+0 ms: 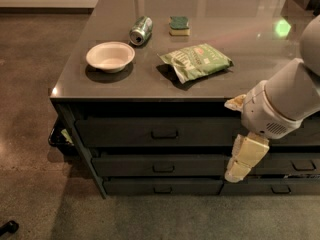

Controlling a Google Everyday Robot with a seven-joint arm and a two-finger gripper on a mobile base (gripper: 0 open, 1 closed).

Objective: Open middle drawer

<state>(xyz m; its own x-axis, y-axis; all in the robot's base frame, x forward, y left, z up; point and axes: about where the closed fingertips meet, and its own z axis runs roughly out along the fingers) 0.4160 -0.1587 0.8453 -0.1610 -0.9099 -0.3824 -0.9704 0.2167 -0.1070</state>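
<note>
The middle drawer (160,165) is a wide dark grey front with a small centre pull handle (163,168). It is closed, between a taller drawer (150,132) above and a thinner one (160,186) below. My gripper (236,174) is cream-coloured and hangs from the white arm (280,104) on the right. It points down in front of the right end of the middle drawer, well right of the handle.
On the grey counter (100,84) lie a white bowl (110,56), a tipped green can (141,30), a sponge (179,25) and a green chip bag (196,60). A second column of drawers (300,165) stands to the right. Concrete floor lies to the left and in front.
</note>
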